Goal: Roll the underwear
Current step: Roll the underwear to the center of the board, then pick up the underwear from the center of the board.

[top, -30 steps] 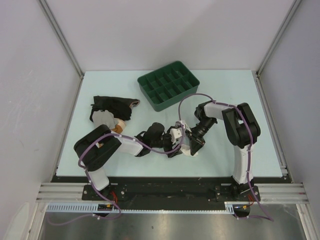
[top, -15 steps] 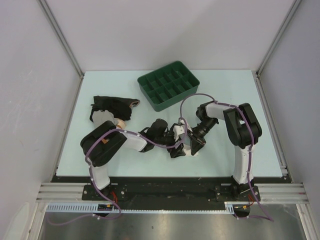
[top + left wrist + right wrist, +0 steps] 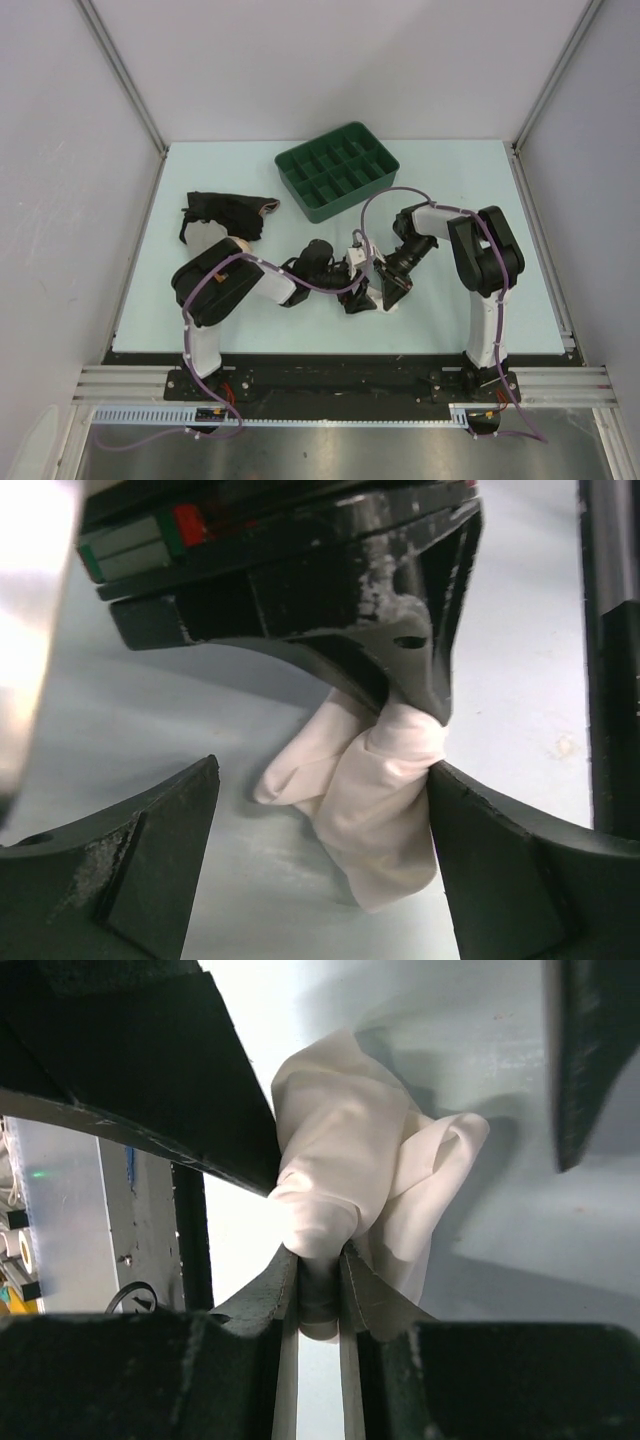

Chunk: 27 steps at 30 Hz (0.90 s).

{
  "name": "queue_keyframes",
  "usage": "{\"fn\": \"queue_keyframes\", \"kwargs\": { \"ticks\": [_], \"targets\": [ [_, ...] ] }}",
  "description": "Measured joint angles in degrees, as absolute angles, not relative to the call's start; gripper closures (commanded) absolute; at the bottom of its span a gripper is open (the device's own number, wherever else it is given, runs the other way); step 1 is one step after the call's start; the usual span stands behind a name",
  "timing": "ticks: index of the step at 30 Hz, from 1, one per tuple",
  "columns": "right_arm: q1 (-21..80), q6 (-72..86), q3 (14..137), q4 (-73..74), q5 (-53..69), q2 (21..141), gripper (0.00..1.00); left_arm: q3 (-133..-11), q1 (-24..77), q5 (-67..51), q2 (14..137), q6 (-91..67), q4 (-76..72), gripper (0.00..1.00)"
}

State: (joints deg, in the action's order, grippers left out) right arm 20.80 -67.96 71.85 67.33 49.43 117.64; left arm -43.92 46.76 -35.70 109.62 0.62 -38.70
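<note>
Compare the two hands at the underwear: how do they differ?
The left hand is open, its fingers wide apart on either side of the underwear; the right hand is shut, pinching a fold of it. The left reaches in from the left, the right from the right. Both meet at the same garment.

You've got a dark green plastic compartment tray (image 3: 345,205) at the far middle of the pale mint tabletop (image 3: 450,180). A crumpled black fabric garment (image 3: 225,212) lies well apart, to the tray's left, with a tan fabric edge (image 3: 268,206) at its right tip.
</note>
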Motion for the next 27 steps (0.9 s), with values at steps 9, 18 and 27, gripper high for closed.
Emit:
{"fn": "queue_keyframes", "kwargs": {
  "ticks": [9,18,27],
  "targets": [
    [21.7,-68.0,71.9,67.1,48.5,117.3,0.96,-37.2,48.5,-38.0,111.2,-9.3,-54.2,0.12],
    [21.8,-67.9,71.9,67.0,48.4,117.2,0.96,-36.1,49.0,-36.1,114.5,-16.5,-63.3,0.17],
    [21.9,-67.9,71.9,66.9,48.2,117.1,0.96,-37.7,50.9,-32.1,113.8,-12.6,-58.5,0.37]
  ]
}}
